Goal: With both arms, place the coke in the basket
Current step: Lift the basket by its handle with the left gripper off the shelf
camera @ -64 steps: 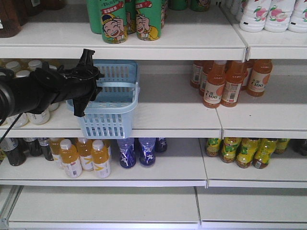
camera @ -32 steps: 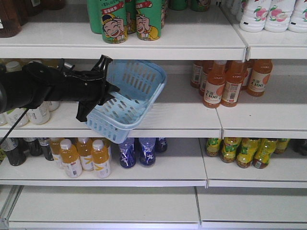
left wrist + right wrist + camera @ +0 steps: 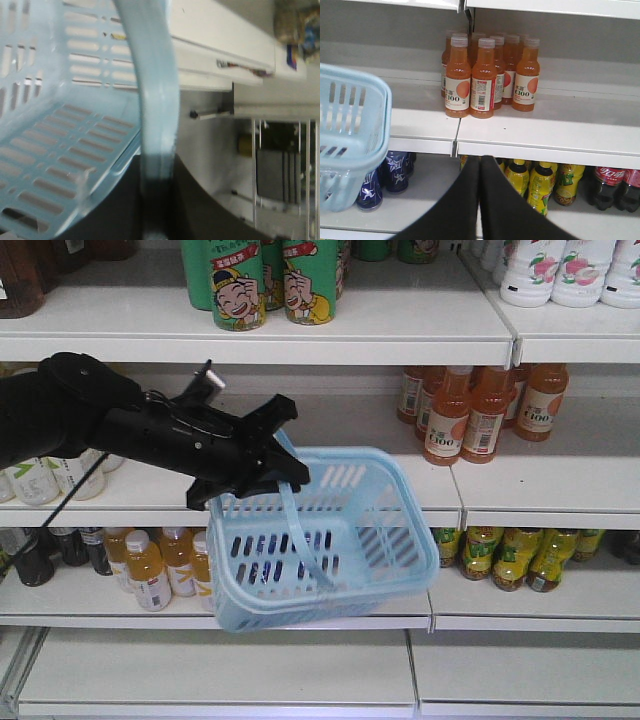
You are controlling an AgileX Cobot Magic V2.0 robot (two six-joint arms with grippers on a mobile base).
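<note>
Now left end effector (image 3: 285, 465) pinches thin handle (image 3: 157, 100); light blue slotted plastic basket (image 3: 400, 540) hangs tilted beneath, likely for loading. Right end effector (image 3: 480, 162) pressed together, empty.

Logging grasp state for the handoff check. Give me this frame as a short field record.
left gripper: shut on the handle
basket: hanging tilted in front of the shelves, nothing seen inside
right gripper: shut, empty, facing orange bottles
coke can: not in view; only dark cola bottles, lower shelf
</note>
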